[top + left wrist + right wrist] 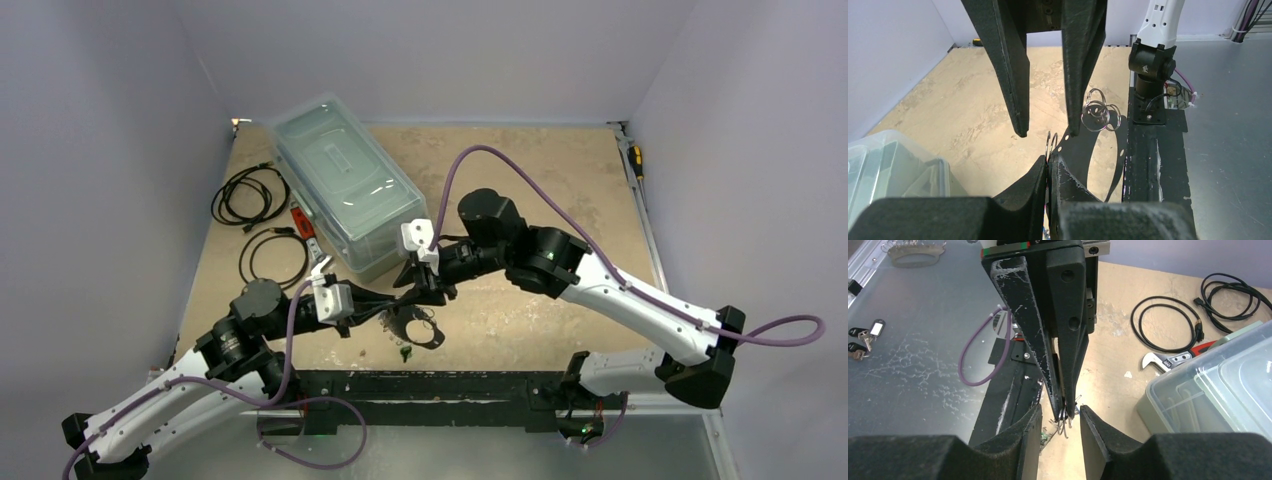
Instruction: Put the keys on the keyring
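Left gripper (1049, 163) on keyring (1079, 150); lidded bin (345, 185) beyond

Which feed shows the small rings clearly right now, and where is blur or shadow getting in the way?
Left wrist view: rings sharp and glinting, but the keyring band reads dark and the left gripper is a near blur. Right wrist view: right gripper soft, the rings between its tips tiny and dark. Top view: the keyring is only a small shadowed loop.
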`<action>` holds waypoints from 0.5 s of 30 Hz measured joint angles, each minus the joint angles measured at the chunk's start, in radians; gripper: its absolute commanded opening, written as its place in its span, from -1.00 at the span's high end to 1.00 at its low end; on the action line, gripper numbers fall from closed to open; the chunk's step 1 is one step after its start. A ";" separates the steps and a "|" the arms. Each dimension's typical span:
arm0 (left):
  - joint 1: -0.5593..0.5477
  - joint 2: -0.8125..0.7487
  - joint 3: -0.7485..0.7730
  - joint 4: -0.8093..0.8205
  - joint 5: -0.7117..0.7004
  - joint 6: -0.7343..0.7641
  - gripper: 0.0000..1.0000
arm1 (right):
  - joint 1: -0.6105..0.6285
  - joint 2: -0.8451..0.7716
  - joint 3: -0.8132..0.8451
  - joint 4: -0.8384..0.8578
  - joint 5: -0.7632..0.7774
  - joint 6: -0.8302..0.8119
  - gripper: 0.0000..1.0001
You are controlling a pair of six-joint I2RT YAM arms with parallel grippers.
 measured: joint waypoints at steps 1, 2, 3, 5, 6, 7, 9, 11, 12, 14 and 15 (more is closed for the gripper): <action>0.000 0.000 0.000 0.002 0.000 0.000 1.00 | 0.000 -0.005 0.000 0.000 0.000 0.000 0.22; 0.000 0.000 0.000 0.003 -0.001 0.000 1.00 | 0.001 -0.007 0.000 0.000 0.000 0.000 0.21; 0.000 0.000 0.000 0.003 -0.003 0.000 1.00 | 0.002 -0.009 0.000 0.001 -0.003 0.000 0.21; 0.000 0.000 0.000 0.003 -0.004 0.000 1.00 | 0.002 -0.009 0.000 0.001 -0.006 0.000 0.21; 0.000 0.000 0.000 0.003 -0.005 0.000 1.00 | 0.002 -0.009 -0.001 0.001 -0.007 0.000 0.21; 0.000 0.000 0.000 0.003 -0.005 0.000 1.00 | 0.002 -0.009 -0.001 0.001 -0.007 0.001 0.21; 0.000 0.000 0.000 0.003 -0.005 0.000 1.00 | 0.002 -0.008 -0.001 0.004 -0.006 0.002 0.22; 0.000 0.000 0.000 0.003 -0.005 0.000 1.00 | 0.002 -0.005 -0.002 0.005 -0.002 0.003 0.26; 0.000 0.000 0.000 0.003 -0.005 0.000 1.00 | 0.002 -0.004 -0.003 0.007 0.003 0.003 0.28; 0.000 0.000 0.000 0.003 -0.005 0.000 1.00 | 0.002 0.002 -0.003 0.010 0.007 0.004 0.32; 0.000 0.000 0.000 0.003 -0.005 0.000 1.00 | 0.002 0.006 -0.003 0.010 0.011 0.005 0.34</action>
